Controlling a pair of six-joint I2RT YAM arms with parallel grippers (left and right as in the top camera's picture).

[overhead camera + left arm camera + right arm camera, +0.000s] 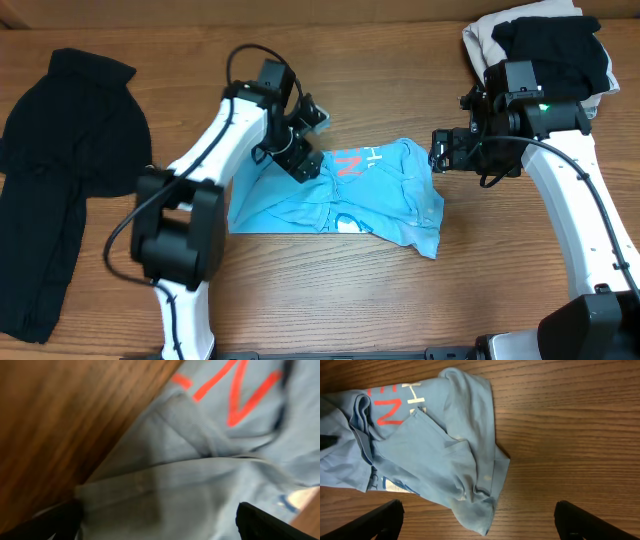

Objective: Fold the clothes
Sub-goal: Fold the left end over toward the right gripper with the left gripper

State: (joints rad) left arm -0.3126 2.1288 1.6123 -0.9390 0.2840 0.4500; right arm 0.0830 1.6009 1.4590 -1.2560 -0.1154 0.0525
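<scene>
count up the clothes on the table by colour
light blue: 1, the T-shirt
black: 2, the left garment and the pile's top garment
cream: 1, the cloth under that top garment
total: 4

The left arm (215, 140) and right arm (565, 200) are white with black joints. Black cables (238, 51) loop off them. The right one has a green light (543, 107).
</scene>
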